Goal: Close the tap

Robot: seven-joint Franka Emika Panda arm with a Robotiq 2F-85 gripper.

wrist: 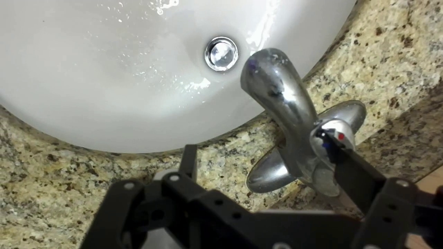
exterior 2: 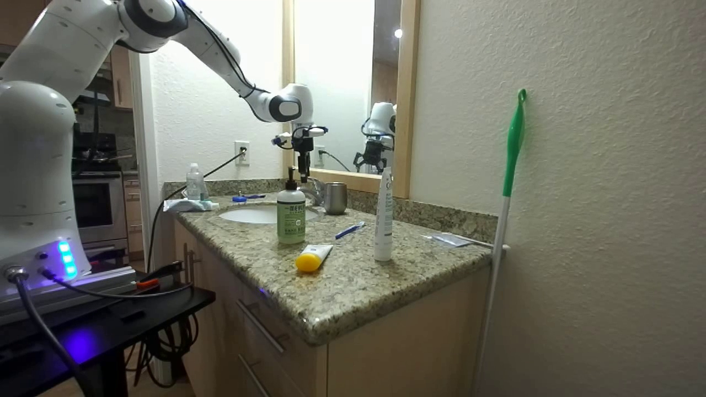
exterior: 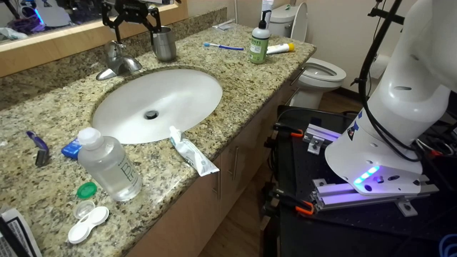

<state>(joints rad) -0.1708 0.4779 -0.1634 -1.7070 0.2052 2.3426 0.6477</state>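
The silver tap (exterior: 116, 61) stands at the back rim of the white oval sink (exterior: 178, 92). It is partly hidden in an exterior view (exterior 2: 316, 190). In the wrist view, the tap (wrist: 289, 103) shows its curved spout over the basin and its rounded handle top with a red dot. My gripper (exterior: 136, 41) points down above the tap, fingers spread and empty. In the wrist view, one finger of the gripper (wrist: 262, 148) overlaps the handle top; the other is over the counter. I cannot tell whether the finger touches the handle. The basin has wet glints.
A metal cup (exterior: 165, 46) stands close beside the tap, behind one finger in that view. A mirror frame (exterior: 71, 39) and backsplash rise behind. A green soap bottle (exterior: 259, 46), toothbrush (exterior: 225, 46), toothpaste tube (exterior: 192, 153) and clear bottle (exterior: 114, 171) are on the counter.
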